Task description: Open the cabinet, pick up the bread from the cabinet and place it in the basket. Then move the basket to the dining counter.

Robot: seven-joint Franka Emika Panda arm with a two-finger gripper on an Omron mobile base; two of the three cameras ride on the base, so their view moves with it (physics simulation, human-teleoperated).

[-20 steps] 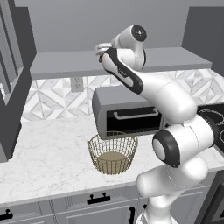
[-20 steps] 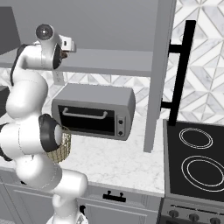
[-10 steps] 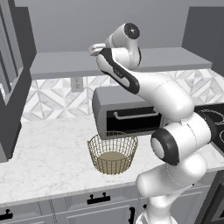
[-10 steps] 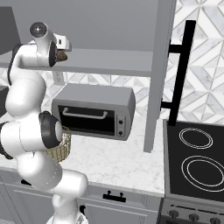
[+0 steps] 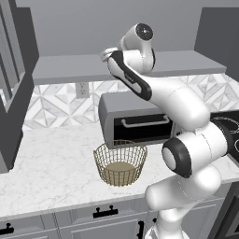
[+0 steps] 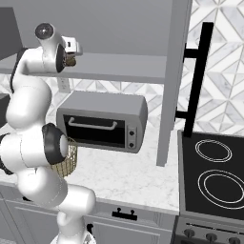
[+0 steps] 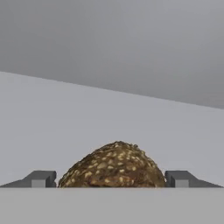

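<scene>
While our end effector (image 7: 112,179) stands spread wide, its fingertips (image 7: 41,178) flank the bread (image 7: 114,165) at six o'clock in the hand view, on the open cabinet (image 5: 70,70) shelf. The basket (image 5: 120,162) sits below on the surface (image 5: 51,168).

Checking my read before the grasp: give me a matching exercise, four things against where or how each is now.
1 bread
2 basket
3 toaster oven
4 hand

A on the worktop, holding nothing
B open, one finger either side of the bread
C on the cabinet shelf
D against the backsplash, door shut

Pairs: 1-C, 2-A, 3-D, 4-B
</scene>
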